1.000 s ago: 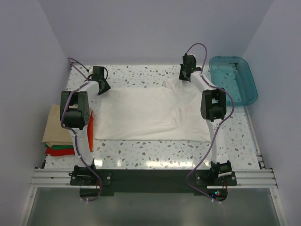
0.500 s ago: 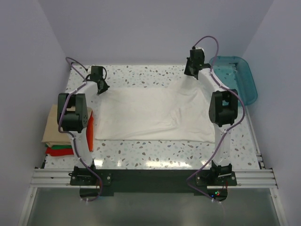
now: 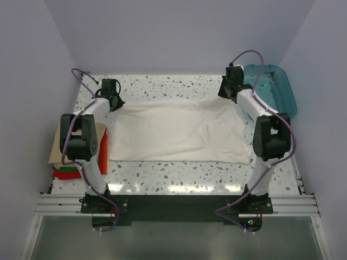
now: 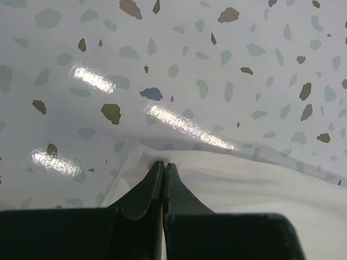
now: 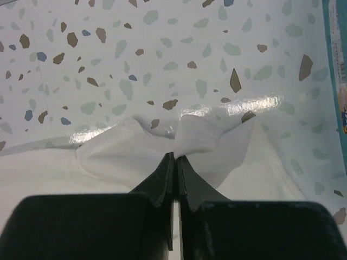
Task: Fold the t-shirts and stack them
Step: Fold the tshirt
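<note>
White t-shirt (image 3: 173, 132) pinched, folded stack (image 3: 56, 157) overhead only

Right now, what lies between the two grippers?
The white shirt, its far edge running from left gripper to right gripper, both pinching it; top view.

A white t-shirt (image 3: 173, 132) lies spread flat at centre, three folded ones at its 9 o'clock.
Its 10 and 2 o'clock corners are bunched; the tan t-shirt (image 3: 55, 153) tops the red t-shirt (image 3: 68, 174).
</note>
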